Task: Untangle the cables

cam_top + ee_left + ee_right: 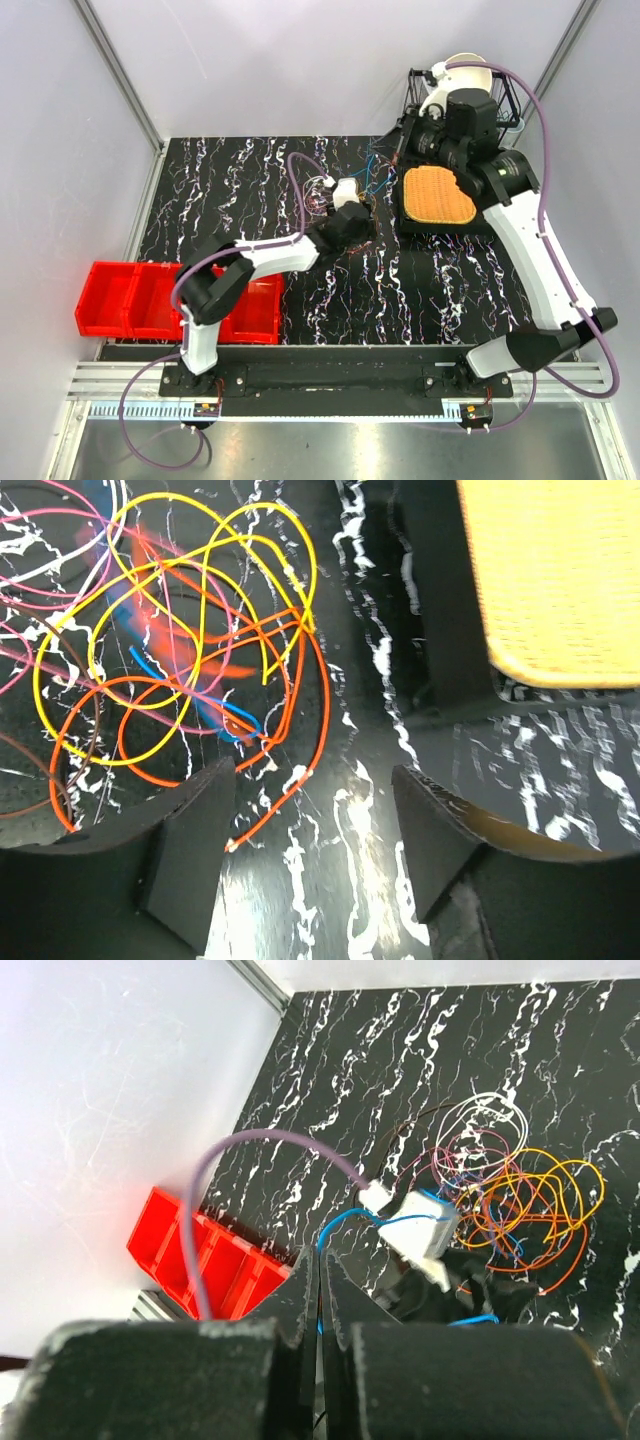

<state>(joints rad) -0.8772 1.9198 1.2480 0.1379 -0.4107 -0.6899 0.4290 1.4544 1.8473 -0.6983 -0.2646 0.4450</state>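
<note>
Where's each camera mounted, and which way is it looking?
Top external: above and behind the bases, looking down on the table; left arm and right arm show.
Left wrist: low over the cables, facing down; open left gripper frames the bottom.
Right wrist: raised near the table's middle, facing the red bins; right gripper shut on a blue cable.
Shared: all three see the cables.

Glossy marbled table (420, 290) (thin, smooth cables (180, 640)).

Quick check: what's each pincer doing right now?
Left pincer: open, holding nothing, cables just beside it.
Right pincer: closed, pinching a thin blue cable.
</note>
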